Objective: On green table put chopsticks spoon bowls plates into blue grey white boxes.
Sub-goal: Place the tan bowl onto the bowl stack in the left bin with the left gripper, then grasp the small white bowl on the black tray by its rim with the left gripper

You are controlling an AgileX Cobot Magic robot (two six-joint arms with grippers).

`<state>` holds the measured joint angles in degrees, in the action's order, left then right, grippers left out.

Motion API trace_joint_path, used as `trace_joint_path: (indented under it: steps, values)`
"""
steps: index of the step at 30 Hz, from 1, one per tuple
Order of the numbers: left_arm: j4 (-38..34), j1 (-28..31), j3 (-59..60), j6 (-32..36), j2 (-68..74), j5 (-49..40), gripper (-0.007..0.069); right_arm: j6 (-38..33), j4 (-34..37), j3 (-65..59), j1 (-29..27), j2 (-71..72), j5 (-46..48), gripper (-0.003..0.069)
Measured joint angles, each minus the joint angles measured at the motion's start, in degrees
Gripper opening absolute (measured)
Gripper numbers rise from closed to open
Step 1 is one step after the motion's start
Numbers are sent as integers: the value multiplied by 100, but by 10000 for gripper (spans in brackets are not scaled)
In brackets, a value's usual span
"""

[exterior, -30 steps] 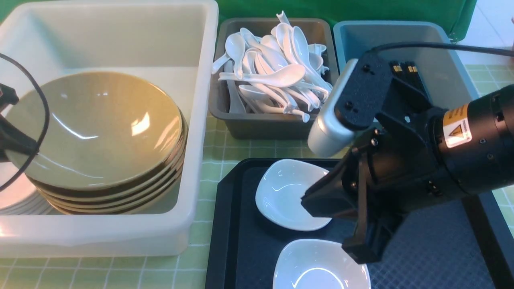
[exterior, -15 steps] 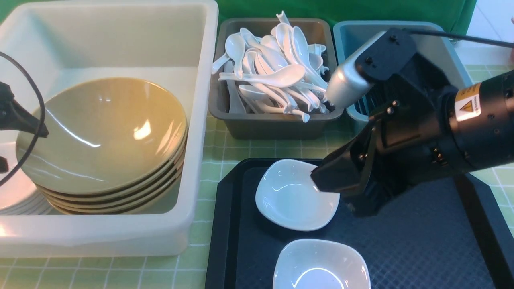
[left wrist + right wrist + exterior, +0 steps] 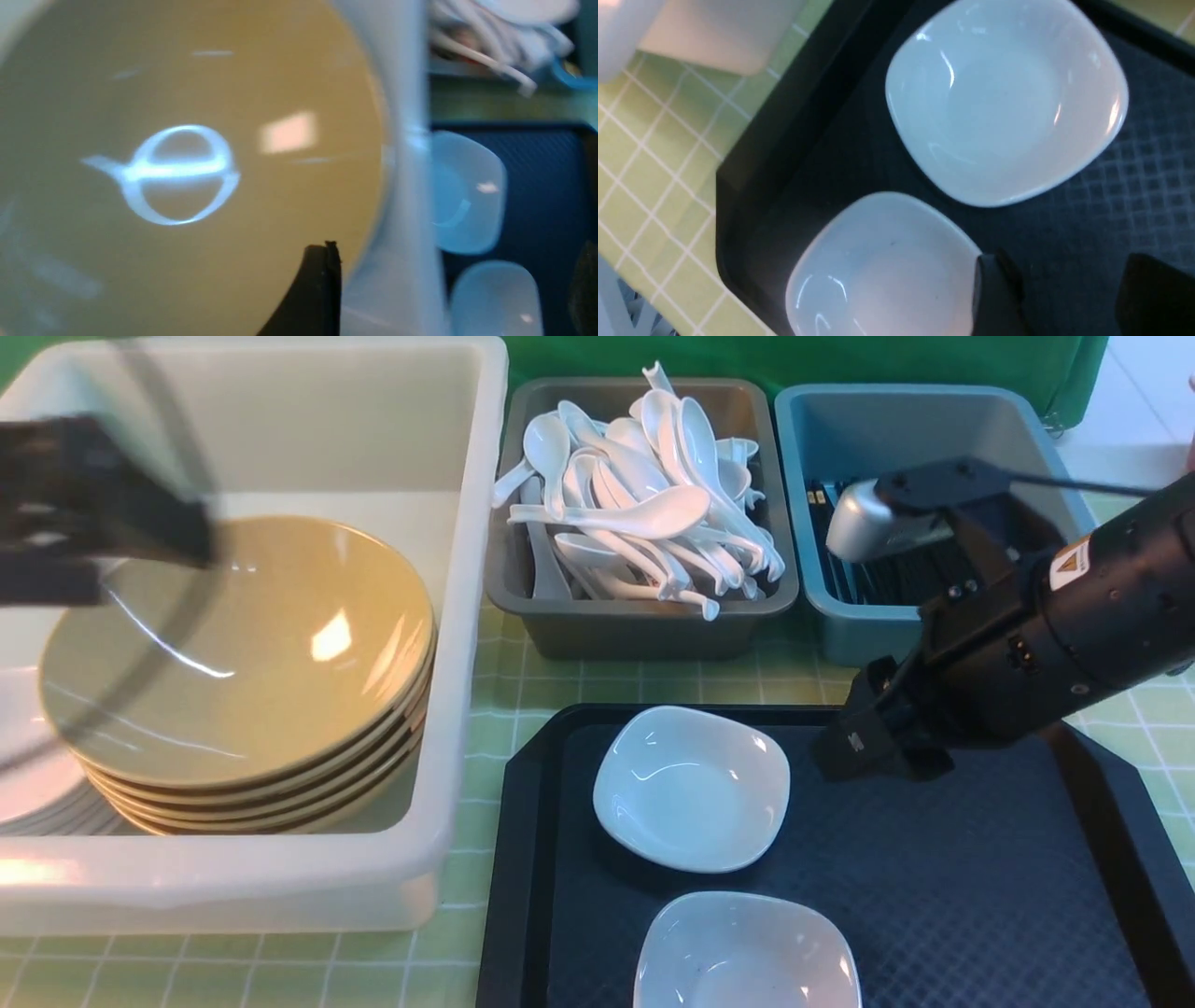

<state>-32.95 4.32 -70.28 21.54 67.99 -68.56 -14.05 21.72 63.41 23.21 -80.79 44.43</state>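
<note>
Front view: On the green table the white box holds a stack of tan bowls. A pile of white dishes sits beside the stack at the box's left end. The grey box is heaped with spoons, and the blue box contains chopsticks. A black tray carries the far plate and the near plate, which sit apart. The left gripper is a blur above the bowls. The right gripper is over the tray, just beside the far plate.

Left wrist view: The top bowl fills the left part of the frame. One finger shows clearly, and the jaws stand wide open.

Right wrist view: Both plates lie on the tray. The right jaws stand apart with nothing between them.
</note>
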Motion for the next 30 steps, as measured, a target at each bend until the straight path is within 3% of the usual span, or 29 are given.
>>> trace_joint_path:
  steps: [5, 10, 22, 30]
  values:
    - [47, -1858, 80, -84, 177, 213, 574, -238, 10, 0, 0, 369, 279, 359]
    - [227, -2725, -207, -461, 1167, 602, 552, -275, 12, 0, 0, 932, 692, 359]
    - [631, -3164, -2361, -682, 4330, -22, 553, -271, 11, 0, 0, 2100, 1316, 359]
    - [1106, -3351, -2543, -1095, 5147, 6, 553, -266, 7, 0, 0, 2245, 1382, 359]
